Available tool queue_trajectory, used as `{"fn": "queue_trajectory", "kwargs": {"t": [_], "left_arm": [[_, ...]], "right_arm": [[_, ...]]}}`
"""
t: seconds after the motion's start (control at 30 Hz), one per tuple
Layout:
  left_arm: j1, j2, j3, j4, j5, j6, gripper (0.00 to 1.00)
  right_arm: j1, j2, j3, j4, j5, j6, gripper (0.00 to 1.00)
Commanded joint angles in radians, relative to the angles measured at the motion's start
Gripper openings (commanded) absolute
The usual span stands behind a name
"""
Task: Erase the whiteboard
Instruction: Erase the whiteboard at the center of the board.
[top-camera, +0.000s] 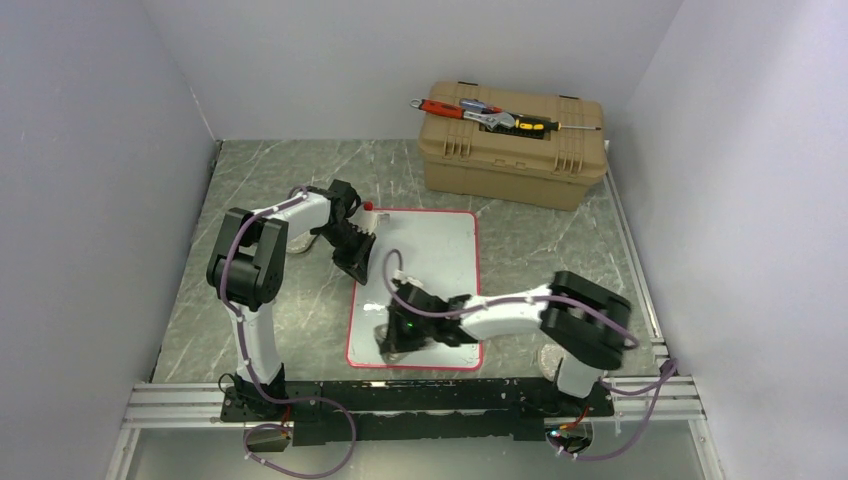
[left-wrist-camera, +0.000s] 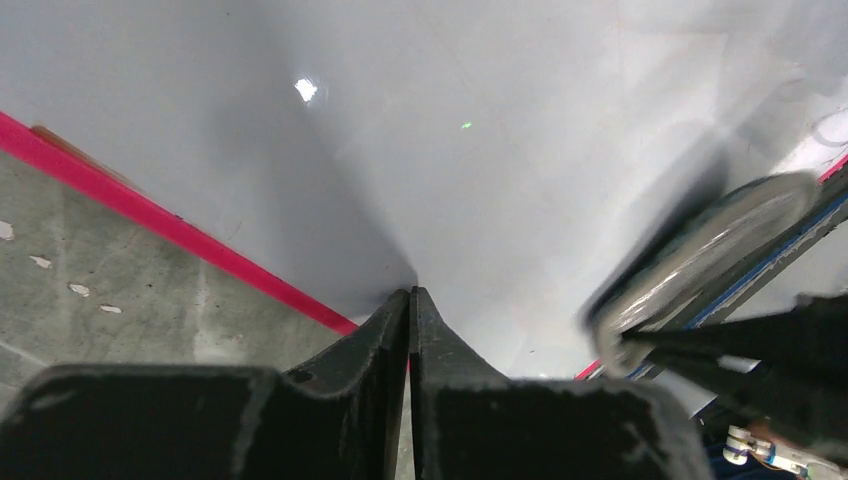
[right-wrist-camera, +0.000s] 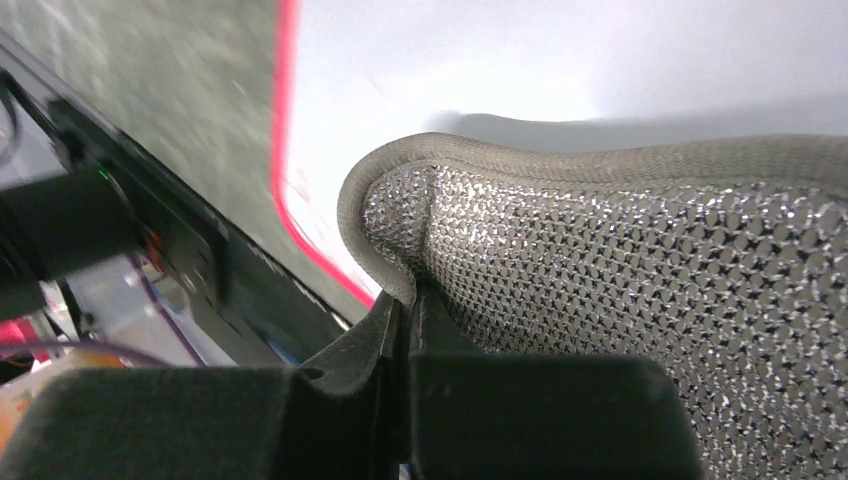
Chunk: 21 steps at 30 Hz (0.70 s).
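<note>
The whiteboard (top-camera: 435, 255) lies flat in the middle of the table, glossy white with a red rim; I see no pen marks on it. My left gripper (top-camera: 358, 262) is shut and empty, its tips down on the board just inside the left rim (left-wrist-camera: 411, 293). My right gripper (top-camera: 395, 335) is shut on the hem of a grey mesh cloth (right-wrist-camera: 640, 270), which lies on the board's near left corner. The cloth (left-wrist-camera: 700, 255) shows blurred in the left wrist view. In the right wrist view, the gripper (right-wrist-camera: 410, 300) sits close to the red rim (right-wrist-camera: 285, 120).
A tan toolbox (top-camera: 512, 150) stands at the back right with hand tools (top-camera: 490, 112) on its lid. A small red-capped item (top-camera: 369, 208) sits at the board's far left corner. The black and aluminium base rail (top-camera: 420, 400) runs along the near edge. Walls close in on three sides.
</note>
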Motion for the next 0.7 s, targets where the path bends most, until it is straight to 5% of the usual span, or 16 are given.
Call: {"fn": "queue_trajectory", "kwargs": {"t": [0.0,0.1,0.4,0.67], "left_arm": [[-0.010,0.096,-0.052,0.070,-0.166,0.042,0.11],[-0.010,0.100,-0.055,0.070,-0.163,0.042,0.10],[-0.011,0.113,-0.052,0.060,-0.153,0.042,0.07],[-0.011,0.104,-0.065,0.064,-0.153,0.052,0.04]], "right_arm": [[-0.010,-0.151,-0.260,-0.063,-0.012,0.053,0.00],[0.022,-0.097,-0.219,-0.037,-0.032,0.047,0.00],[0.067,0.266,0.297,-0.169,-0.074,-0.097,0.00],[-0.050,-0.023,-0.163,-0.042,0.023,0.026,0.00]]}}
